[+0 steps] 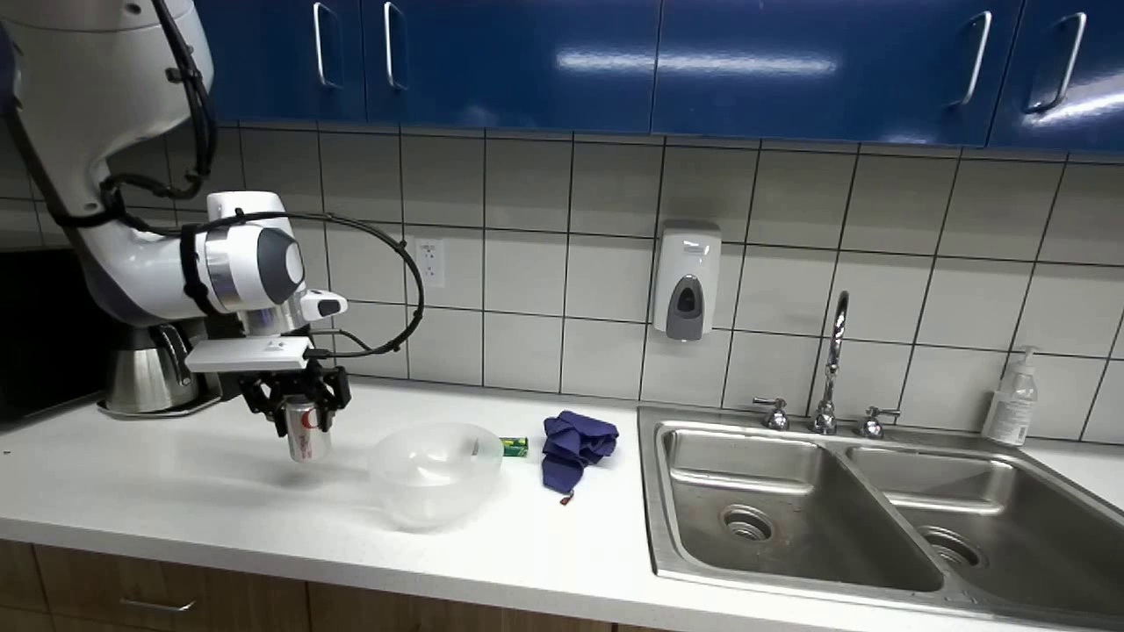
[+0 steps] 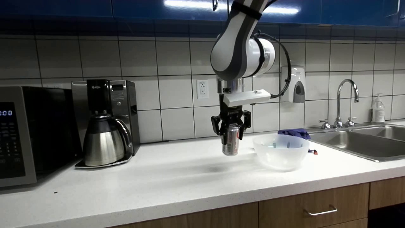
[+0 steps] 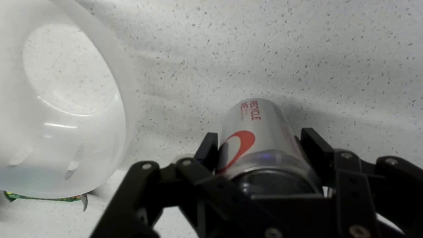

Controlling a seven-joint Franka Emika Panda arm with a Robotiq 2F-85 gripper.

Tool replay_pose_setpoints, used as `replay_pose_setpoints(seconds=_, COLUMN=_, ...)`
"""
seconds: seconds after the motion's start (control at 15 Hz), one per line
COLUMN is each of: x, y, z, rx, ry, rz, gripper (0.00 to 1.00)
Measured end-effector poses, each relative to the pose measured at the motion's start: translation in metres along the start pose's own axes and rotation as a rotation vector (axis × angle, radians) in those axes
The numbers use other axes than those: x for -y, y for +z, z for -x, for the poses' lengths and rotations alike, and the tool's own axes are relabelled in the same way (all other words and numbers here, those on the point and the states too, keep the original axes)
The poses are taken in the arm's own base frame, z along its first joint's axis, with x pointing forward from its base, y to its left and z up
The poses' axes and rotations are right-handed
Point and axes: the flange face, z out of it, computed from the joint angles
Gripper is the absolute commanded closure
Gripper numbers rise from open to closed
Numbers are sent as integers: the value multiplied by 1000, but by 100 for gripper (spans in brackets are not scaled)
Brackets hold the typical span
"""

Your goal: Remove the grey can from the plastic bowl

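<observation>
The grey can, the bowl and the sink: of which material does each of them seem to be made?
Grey can: it looks like metal, possibly aluminium, glossy and printed; its unprinted end has a silvery shine.
Bowl: probably plastic, smooth and translucent; speckles of the counter show through its base in the wrist view.
Sink: seemingly stainless steel, satin; its grey surface gives soft, blurred highlights.

Holds the grey can in the gripper, above the white counter, outside and near the plastic bowl, well apart from the coffee maker and microwave.
</observation>
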Motion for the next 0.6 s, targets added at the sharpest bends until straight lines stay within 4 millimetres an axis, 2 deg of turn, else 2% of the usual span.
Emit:
replay_pose_setpoints(seconds=0.33, x=12, y=25, z=1, rx=38, ry=-21, rz=-4, gripper=58)
replay_pose_setpoints(seconds=0.6, x=18, y=37, z=3, rx=57, ry=-31, rz=-5, gripper=58)
